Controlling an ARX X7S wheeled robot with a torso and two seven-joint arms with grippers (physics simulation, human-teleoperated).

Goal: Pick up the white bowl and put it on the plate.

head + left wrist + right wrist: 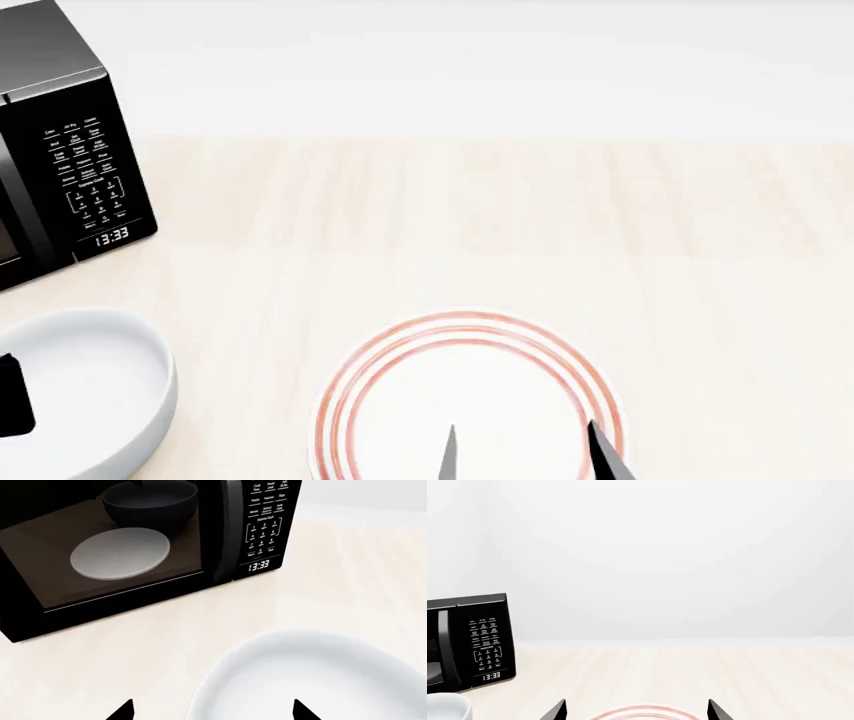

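The white bowl (pixel 83 398) stands on the pale wooden counter at the head view's lower left. It fills the lower part of the left wrist view (pixel 313 680). My left gripper (pixel 213 711) is open, with one fingertip (pixel 124 710) outside the bowl's rim and the other over its inside. The red-ringed plate (pixel 467 395) lies flat to the right of the bowl, apart from it. My right gripper (pixel 527 455) is open and empty over the plate's near part. The right wrist view shows the plate's rim (pixel 647 712) between the fingertips.
A black microwave (pixel 67 150) stands at the back left, door shut, clock reading 13:33. Through its window I see a pale plate (pixel 120 552) and a dark bowl (pixel 150 505). A pale wall runs behind the counter (pixel 561 200).
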